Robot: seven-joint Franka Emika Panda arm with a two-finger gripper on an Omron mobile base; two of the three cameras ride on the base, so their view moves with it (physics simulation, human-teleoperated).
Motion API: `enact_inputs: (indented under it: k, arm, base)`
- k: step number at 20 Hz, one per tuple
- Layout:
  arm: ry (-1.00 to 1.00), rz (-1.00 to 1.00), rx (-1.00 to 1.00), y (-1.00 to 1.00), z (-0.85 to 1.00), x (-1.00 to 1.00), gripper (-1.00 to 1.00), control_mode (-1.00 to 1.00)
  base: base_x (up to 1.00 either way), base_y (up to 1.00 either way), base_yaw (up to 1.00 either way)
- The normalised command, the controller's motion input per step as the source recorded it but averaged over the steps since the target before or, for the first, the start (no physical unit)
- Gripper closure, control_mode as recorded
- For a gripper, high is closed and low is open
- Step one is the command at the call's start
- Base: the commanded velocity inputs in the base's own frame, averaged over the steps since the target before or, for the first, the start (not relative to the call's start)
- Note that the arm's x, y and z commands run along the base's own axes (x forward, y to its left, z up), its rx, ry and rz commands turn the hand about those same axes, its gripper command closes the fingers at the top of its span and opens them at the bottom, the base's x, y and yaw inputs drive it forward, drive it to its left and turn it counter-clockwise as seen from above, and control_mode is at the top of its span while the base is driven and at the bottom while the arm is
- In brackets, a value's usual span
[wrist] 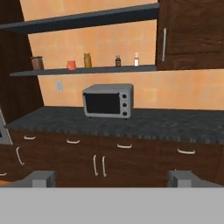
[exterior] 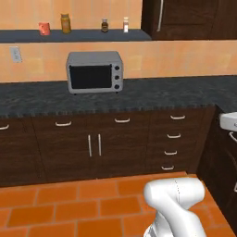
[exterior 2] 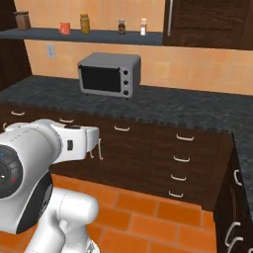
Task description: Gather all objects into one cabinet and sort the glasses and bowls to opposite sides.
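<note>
While cabinet [wrist: 192, 35] hangs shut at upper right, long pale handle [wrist: 164, 44] on its door, we see salmon-orange cup [wrist: 71, 65] on shelf [wrist: 109, 69] left of it, beside yellow jar [wrist: 87, 60], dark bottle [wrist: 117, 61], white shaker [wrist: 136, 59], brown canister [wrist: 37, 63]. Toaster oven [wrist: 108, 100] sits on bench [wrist: 175, 124] below shelf. Our pincer [wrist: 112, 178] spread wide, holds nothing, well apart from bench.

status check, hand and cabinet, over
Hand open, empty, well short of the counter. Wall cabinet door shut, bar handle untouched. Toaster oven on counter below shelf.
</note>
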Motion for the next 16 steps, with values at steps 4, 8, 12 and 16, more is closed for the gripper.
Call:
enact_inputs:
  k: [4,8,12,16]
  arm:
    - [0.0,0.0,0.0,0.0,0.0,0.0,-1.0,1.0]
    - [0.0,0.0,0.0,0.0,0.0,0.0,-1.0,1.0]
    - [0.0,0.0,0.0,0.0,0.0,0.0,-1.0,1.0]
    - [0.0,0.0,0.0,0.0,0.0,0.0,-1.0,1.0]
  base:
    - [1.0,0.27,-0.01]
    - [1.0,0.66,-0.08]
    - [1.0,0.89,-0.1]
    - [0.62,0.66,0.02]
